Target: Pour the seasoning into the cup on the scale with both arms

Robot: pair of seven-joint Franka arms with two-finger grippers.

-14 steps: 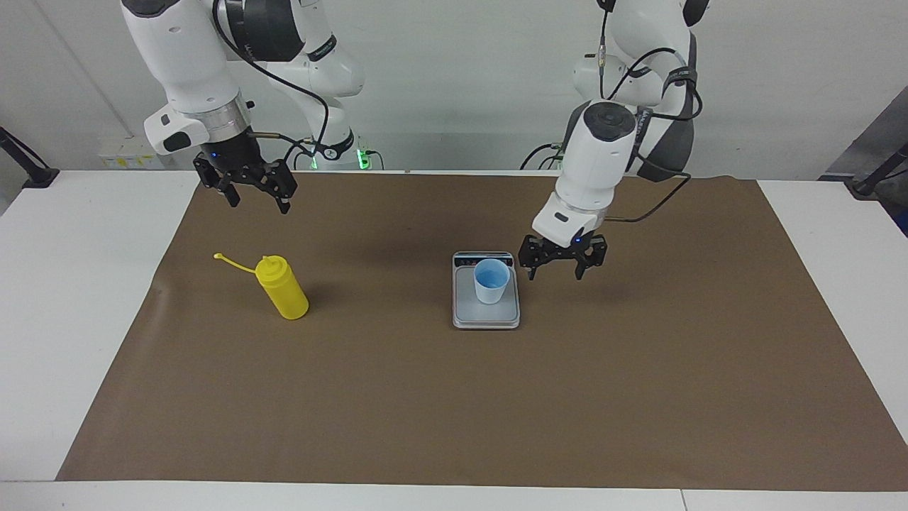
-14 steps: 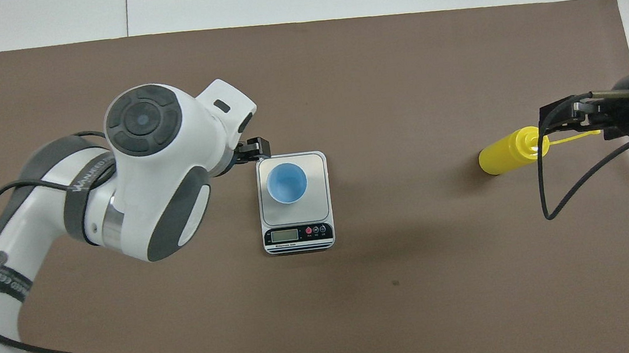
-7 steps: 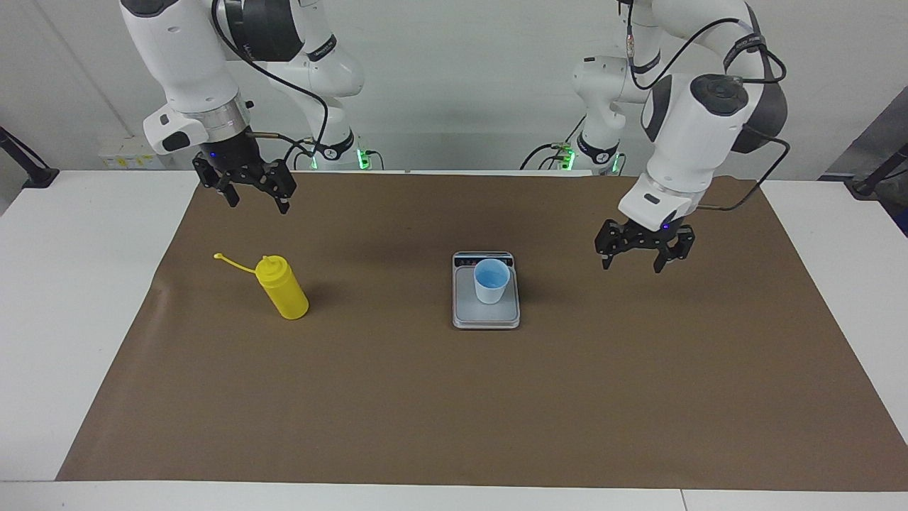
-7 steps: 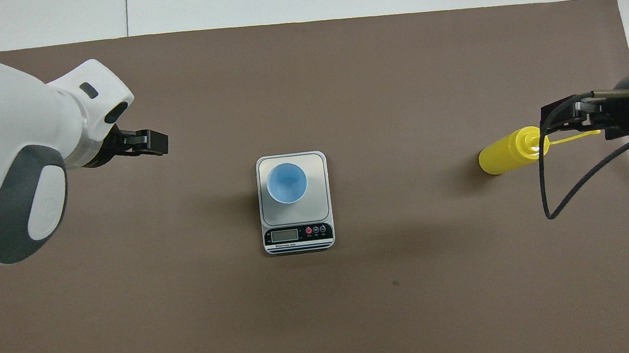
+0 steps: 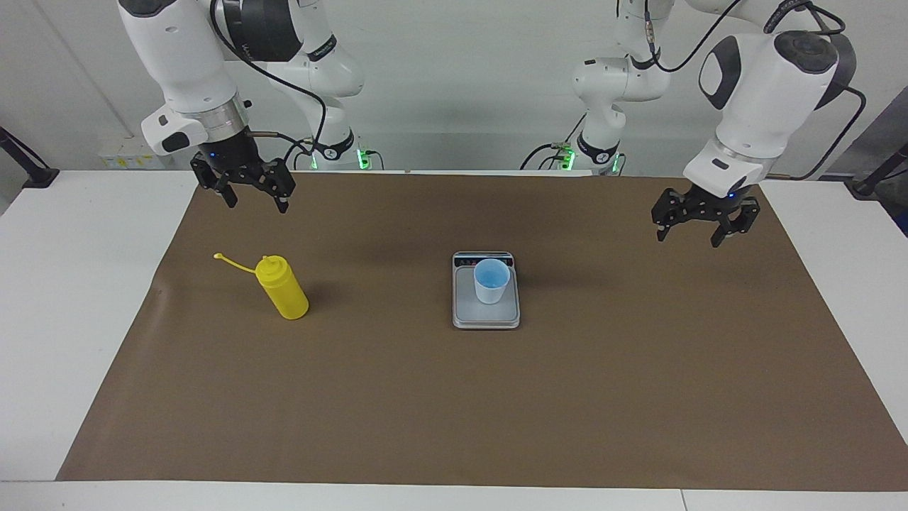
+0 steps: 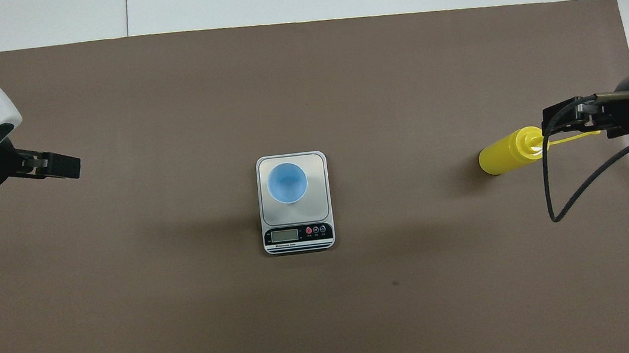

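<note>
The yellow seasoning bottle (image 5: 281, 287) stands on the brown mat toward the right arm's end of the table, its tip-cap strap hanging out sideways; it also shows in the overhead view (image 6: 508, 158). The pale blue cup (image 5: 491, 281) stands upright on the scale (image 5: 464, 312) at the middle of the mat, and both show in the overhead view: cup (image 6: 287, 182), scale (image 6: 316, 164). My right gripper (image 5: 257, 204) is open and empty in the air above the mat, over the bottle's cap in the overhead view (image 6: 547, 117). My left gripper (image 5: 687, 240) is open and empty, over the mat's edge at the left arm's end (image 6: 68, 167).
A brown mat (image 5: 567, 397) covers most of the white table (image 5: 71, 284). The scale's dark display strip (image 6: 298, 234) is at its end nearer to the robots. A black cable (image 6: 549, 185) hangs from the right arm.
My left gripper has pulled away from beside the cup and scale, rising toward the left arm's end of the table. The right gripper has barely moved. Cup and bottle stay put.
</note>
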